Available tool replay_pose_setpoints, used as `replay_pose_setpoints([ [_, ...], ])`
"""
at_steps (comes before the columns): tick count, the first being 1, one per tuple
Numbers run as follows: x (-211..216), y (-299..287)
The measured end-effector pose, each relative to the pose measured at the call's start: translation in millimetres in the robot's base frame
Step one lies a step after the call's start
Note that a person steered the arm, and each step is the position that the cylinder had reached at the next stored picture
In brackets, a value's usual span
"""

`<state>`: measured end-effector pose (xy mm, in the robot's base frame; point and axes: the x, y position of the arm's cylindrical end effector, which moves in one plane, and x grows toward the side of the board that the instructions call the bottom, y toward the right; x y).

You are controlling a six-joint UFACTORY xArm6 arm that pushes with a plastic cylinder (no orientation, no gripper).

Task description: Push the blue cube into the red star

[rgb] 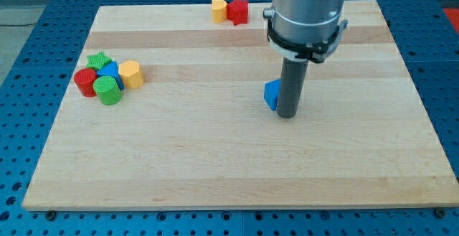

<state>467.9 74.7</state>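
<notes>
No claw fitted. My tip (287,114) rests on the table (215,164), touching the blue cube (272,95) on its right side. Red star (239,11) sits well apart at the view's top, beside a yellow block (219,9). Pushing step under way; judged next: reposition below the cube, drive it upward-left.

Board (215,164) was pale wood with lengthwise grain bands, sitting on a blue perforated table (29,28). Rod was dark grey, my tip (287,115) included; arm housing (308,6) above it was light grey with a black ring. Blue cube (271,95) was plain blue. At the board's top edge: red star (239,11), yellow block (219,10). Left cluster: green star (98,60), red cylinder (85,82), green cylinder (109,91), blue block (110,72), yellow hexagon (130,73).
</notes>
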Motion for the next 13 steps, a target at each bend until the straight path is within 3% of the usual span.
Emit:
replay_pose_setpoints([
  [2, -46.0, -4.2],
  [6, -41.3, -63.5],
  [9, -97.4, -58.4],
  [11, -93.8, -30.0],
  [13, -135.9, -29.8],
])
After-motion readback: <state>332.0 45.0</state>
